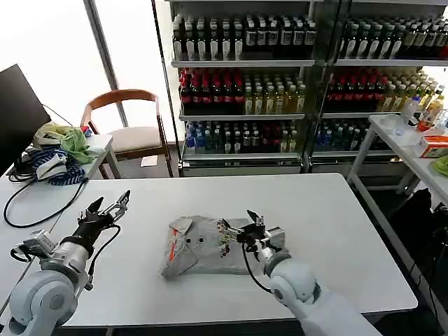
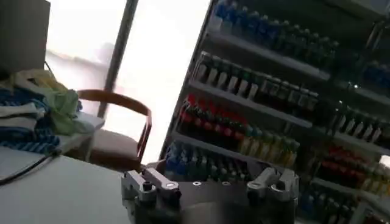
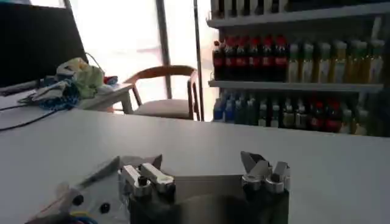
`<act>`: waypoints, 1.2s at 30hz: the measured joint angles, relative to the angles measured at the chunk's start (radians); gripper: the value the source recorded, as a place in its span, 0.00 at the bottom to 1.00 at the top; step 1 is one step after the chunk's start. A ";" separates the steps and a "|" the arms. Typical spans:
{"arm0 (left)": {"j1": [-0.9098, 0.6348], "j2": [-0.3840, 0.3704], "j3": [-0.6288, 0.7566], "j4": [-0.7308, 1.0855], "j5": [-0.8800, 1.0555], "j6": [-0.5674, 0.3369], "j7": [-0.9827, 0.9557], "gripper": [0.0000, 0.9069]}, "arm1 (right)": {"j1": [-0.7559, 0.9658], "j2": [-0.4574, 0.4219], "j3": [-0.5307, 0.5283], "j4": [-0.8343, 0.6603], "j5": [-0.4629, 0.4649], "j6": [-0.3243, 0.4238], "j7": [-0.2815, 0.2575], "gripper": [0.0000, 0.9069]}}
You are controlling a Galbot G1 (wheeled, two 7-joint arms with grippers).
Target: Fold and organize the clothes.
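1 folded grey shirt (image 1: 199, 246) on the white table (image 1: 336, 231), right gripper (image 1: 253, 222) released above it, left gripper (image 1: 110, 205) released.

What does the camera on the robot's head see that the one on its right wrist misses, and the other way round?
The head view alone takes in the whole folded grey shirt on the white table, with the right gripper open at the shirt's edge and the left gripper open above bare table, apart from it.

The right wrist view alone gives a close, low look at the shirt's collar corner and dark buttons.

Both share the wooden chair, the drink shelves and the green-yellow cloth bundle.
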 measured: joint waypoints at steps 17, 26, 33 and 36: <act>0.003 -0.012 -0.014 0.008 0.002 0.000 0.008 1.00 | 0.096 0.070 -0.160 -0.129 -0.188 -0.126 -0.004 1.00; 0.006 -0.019 -0.011 0.005 0.005 0.000 0.008 1.00 | 0.104 0.072 -0.180 -0.162 -0.263 -0.144 -0.010 1.00; 0.007 -0.018 -0.014 -0.001 0.004 0.000 0.007 1.00 | 0.103 0.069 -0.181 -0.159 -0.287 -0.149 -0.014 1.00; 0.004 -0.017 -0.014 -0.001 0.004 0.000 0.007 1.00 | 0.101 0.067 -0.175 -0.148 -0.287 -0.148 -0.015 1.00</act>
